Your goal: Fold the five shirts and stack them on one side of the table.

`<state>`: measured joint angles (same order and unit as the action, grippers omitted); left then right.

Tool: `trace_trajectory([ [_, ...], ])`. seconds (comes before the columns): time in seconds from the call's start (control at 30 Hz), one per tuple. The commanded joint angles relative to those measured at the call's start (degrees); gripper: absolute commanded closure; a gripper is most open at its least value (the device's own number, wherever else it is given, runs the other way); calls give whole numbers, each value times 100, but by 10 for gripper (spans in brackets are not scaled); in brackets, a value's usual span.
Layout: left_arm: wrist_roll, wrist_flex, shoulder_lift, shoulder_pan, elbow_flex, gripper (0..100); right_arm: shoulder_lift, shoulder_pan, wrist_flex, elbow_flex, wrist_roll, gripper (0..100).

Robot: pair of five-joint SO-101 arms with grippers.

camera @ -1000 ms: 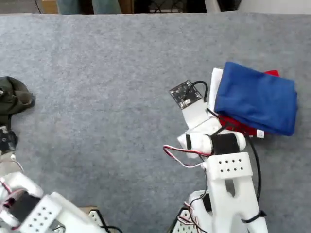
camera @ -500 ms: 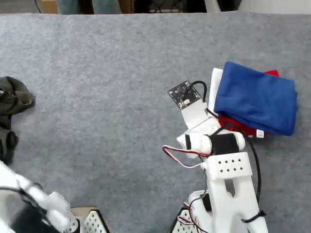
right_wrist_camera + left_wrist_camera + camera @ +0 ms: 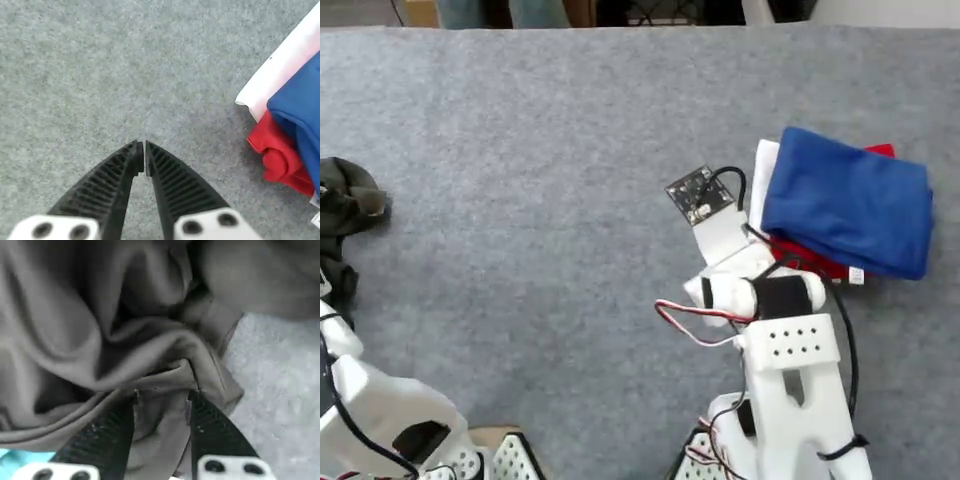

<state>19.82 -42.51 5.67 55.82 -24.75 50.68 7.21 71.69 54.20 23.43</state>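
A folded stack lies at the table's right: a blue shirt (image 3: 845,210) on top, a red shirt (image 3: 817,262) and a white shirt (image 3: 765,180) under it. In the right wrist view the same white shirt (image 3: 280,65), red shirt (image 3: 275,160) and blue shirt (image 3: 300,115) show at the edge. My right gripper (image 3: 144,145) is shut and empty over bare carpet just left of the stack. A crumpled dark olive shirt (image 3: 345,200) sits at the far left edge. My left gripper (image 3: 163,395) is open and pressed into this dark shirt (image 3: 100,330), with a fold of cloth between its fingers.
Grey carpet (image 3: 540,150) covers the whole table. The right arm (image 3: 760,295) stands at the front right, the left arm (image 3: 380,410) at the front left corner. A bit of turquoise (image 3: 15,459) peeks out under the dark cloth.
The left arm has swung at the front left corner toward the dark shirt, whose folds shifted slightly. The right arm and the folded stack have not moved.
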Motion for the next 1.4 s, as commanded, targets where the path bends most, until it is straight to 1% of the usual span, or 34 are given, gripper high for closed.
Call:
trace_trajectory([
  [0.0,-97,35,-26,-84,295,841,119,79,-62,-259,-9,984],
  [0.23,-79,-545,-18,-101,646,842,119,79,-97,-259,18,984],
  [0.3,-79,-519,0,-127,664,843,119,79,-97,-259,18,984],
  [0.4,-26,-527,167,-268,743,887,119,79,-97,-259,26,984],
  [0.47,202,-571,387,-330,848,921,119,79,-97,-259,26,984],
  [0.53,273,-668,659,-374,963,939,119,79,-97,-259,26,984],
  [0.6,281,-888,905,-347,1209,952,119,79,-97,-259,26,984],
  [0.7,281,-1424,1125,-312,1684,972,119,79,-97,-259,26,984],
  [0.87,290,-2198,993,-303,2290,971,119,79,-105,-259,26,984],
  [0.97,290,-2655,651,-163,2466,971,119,79,-105,-259,26,984],
  [1.07,290,-3033,193,119,2466,971,119,79,-105,-303,26,984],
  [1.17,519,-3323,-237,505,2448,971,31,79,-105,-505,9,984],
  [1.37,835,-3886,-905,1262,2501,971,-1059,79,-105,-1367,-26,984],
])
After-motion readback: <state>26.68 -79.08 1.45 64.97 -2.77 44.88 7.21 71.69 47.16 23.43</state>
